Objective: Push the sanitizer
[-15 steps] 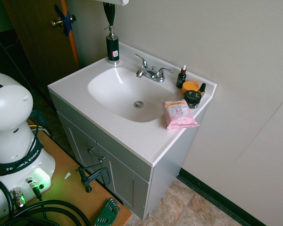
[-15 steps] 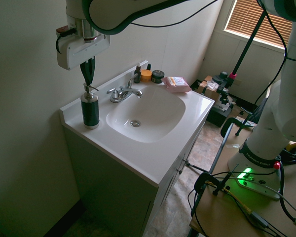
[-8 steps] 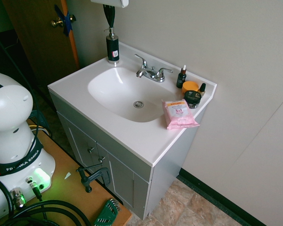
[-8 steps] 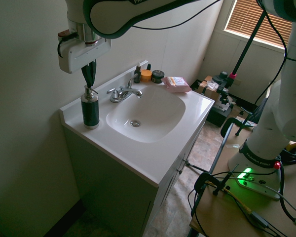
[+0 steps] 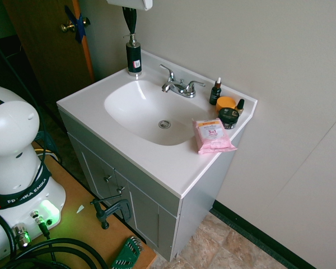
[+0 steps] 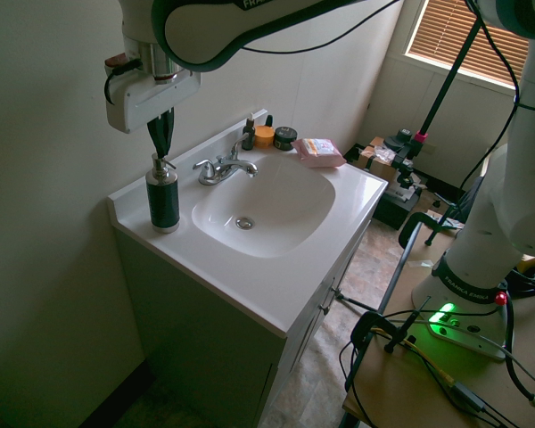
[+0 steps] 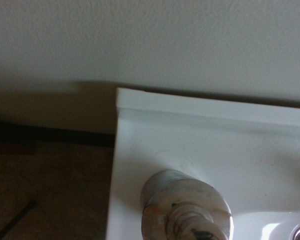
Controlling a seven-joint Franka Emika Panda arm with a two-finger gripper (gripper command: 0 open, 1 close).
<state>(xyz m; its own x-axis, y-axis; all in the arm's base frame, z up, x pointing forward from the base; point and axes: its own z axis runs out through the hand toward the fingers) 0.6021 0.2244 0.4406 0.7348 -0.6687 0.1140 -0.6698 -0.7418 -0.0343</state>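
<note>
The sanitizer (image 5: 134,56) (image 6: 163,200) is a tall slim black pump bottle with a silver head, standing upright on the back corner of the white vanity top beside the basin. My gripper (image 5: 131,29) (image 6: 161,148) hangs straight above its pump head, fingers shut together into a dark point, just above the pump with nothing held. The wrist view looks down on the silver pump head (image 7: 186,207) and the corner of the counter against the wall.
A chrome faucet (image 5: 179,86) (image 6: 223,167) stands behind the basin (image 5: 151,109). At the far corner sit a small dropper bottle (image 5: 215,92), an orange jar (image 5: 225,103), a dark jar (image 5: 229,116) and a pink wipes pack (image 5: 212,135) (image 6: 318,152). The wall runs close behind the sanitizer.
The gripper has stayed just above the pump head over the last second. The sanitizer stands in the same spot.
</note>
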